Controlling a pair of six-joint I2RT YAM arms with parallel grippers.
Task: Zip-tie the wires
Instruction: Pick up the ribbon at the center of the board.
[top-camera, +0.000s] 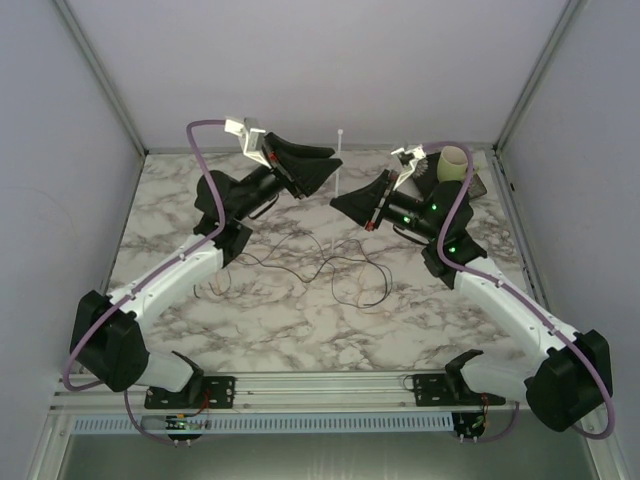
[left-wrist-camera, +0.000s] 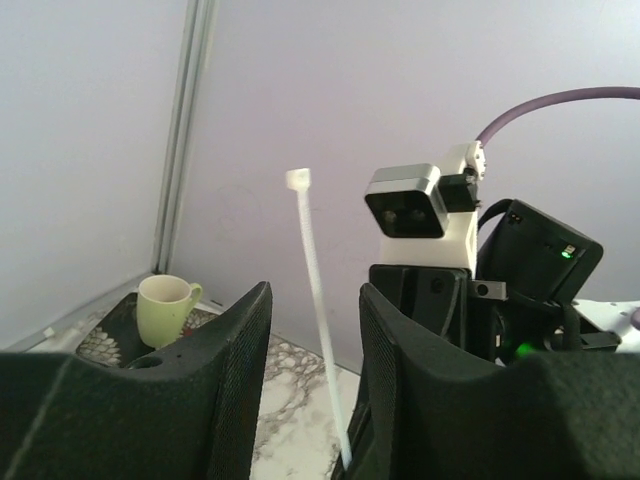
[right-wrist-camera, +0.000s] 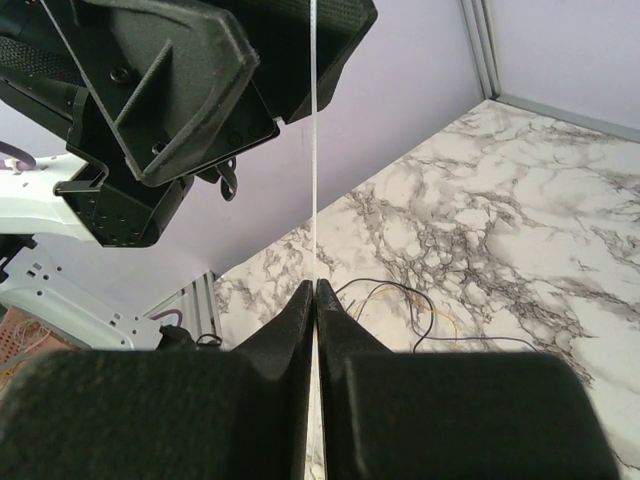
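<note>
From above, my left tool (top-camera: 328, 170) stands released, fingers either side of a white zip tie (top-camera: 340, 160) that my right tool (top-camera: 338, 203) holds upright. The wires (top-camera: 320, 265) lie looped on the worktop (top-camera: 300, 330), under and nearer than both tools.

Left wrist: the zip tie (left-wrist-camera: 320, 330) rises through my left tool's (left-wrist-camera: 315, 292) gap, with a green mug (left-wrist-camera: 165, 308) beyond its left finger.

Right wrist: my right tool (right-wrist-camera: 315, 288) is clenched on the zip tie (right-wrist-camera: 314, 150), and the wires (right-wrist-camera: 410, 300) lie just past its tips.

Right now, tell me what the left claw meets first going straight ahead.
Likely the zip tie, pinched upright in the right claw; it stands in line with the gap of the left claw, depth unclear.
</note>
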